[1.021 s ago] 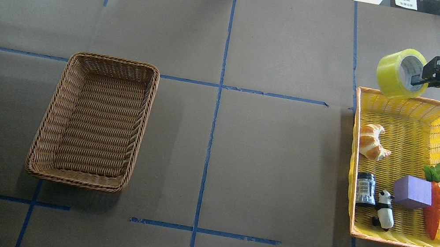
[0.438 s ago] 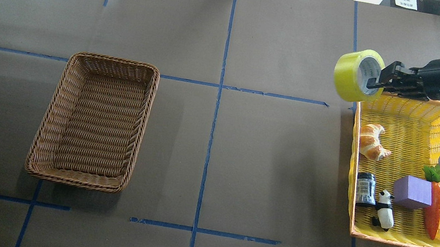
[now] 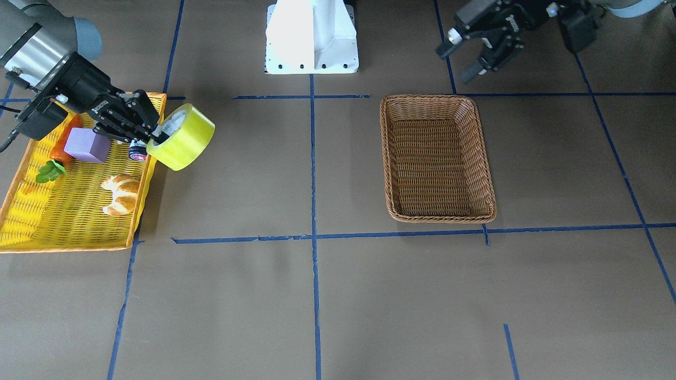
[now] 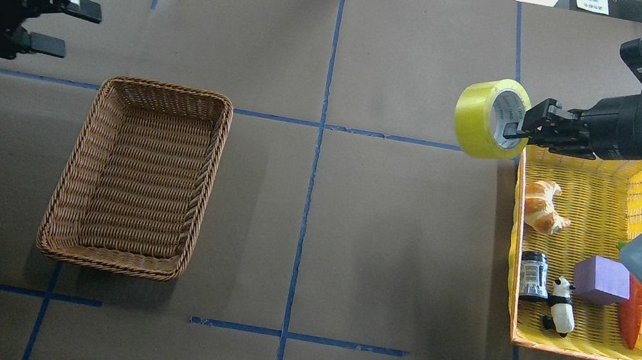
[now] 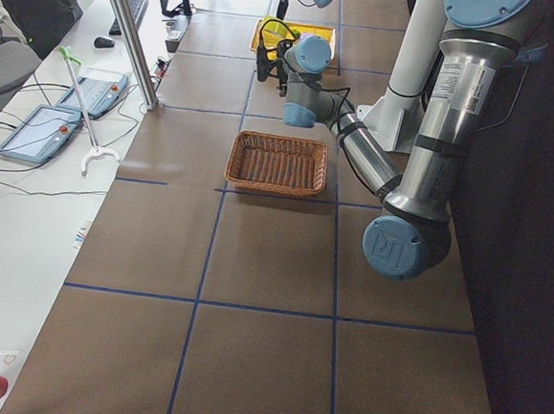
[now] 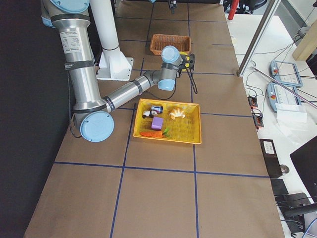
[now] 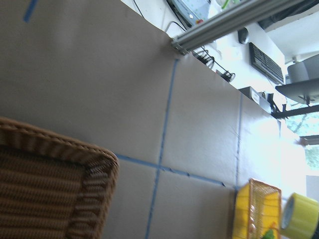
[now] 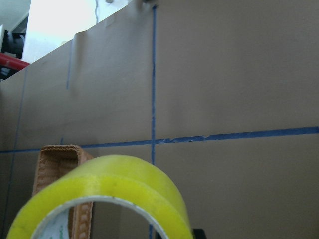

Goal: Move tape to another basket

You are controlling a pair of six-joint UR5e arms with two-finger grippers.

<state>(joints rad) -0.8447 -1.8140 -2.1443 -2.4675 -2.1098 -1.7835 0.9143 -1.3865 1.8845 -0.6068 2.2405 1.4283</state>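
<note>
- One roll of yellow-green tape [image 4: 488, 118] hangs in the air, turned on edge, with its white printed core facing the right arm.
- Clenched on the tape's wall is the right tool [image 4: 517, 129], one finger reaching into the core (the other is hard to make out against the roll).
- Just beside the tape lies the far corner of the yellow tray [image 4: 592, 353]; the roll sits outside its rim, above the bare tabletop [image 4: 391, 231].
- Inside that tray are a croissant [image 4: 543, 207], a dark jar [image 4: 533, 275], a panda figure [image 4: 561, 305], a purple block [image 4: 601, 280] and a carrot [image 4: 631, 316], the carrot partly hidden by the right arm's elbow.
- Well apart from the tape, across the tabletop's middle line, stands the brown wicker basket [image 4: 204, 186], with nothing in it.
- Past the basket's far corner hovers the left tool [image 4: 69, 27], its two fingers spread and holding nothing.
</note>
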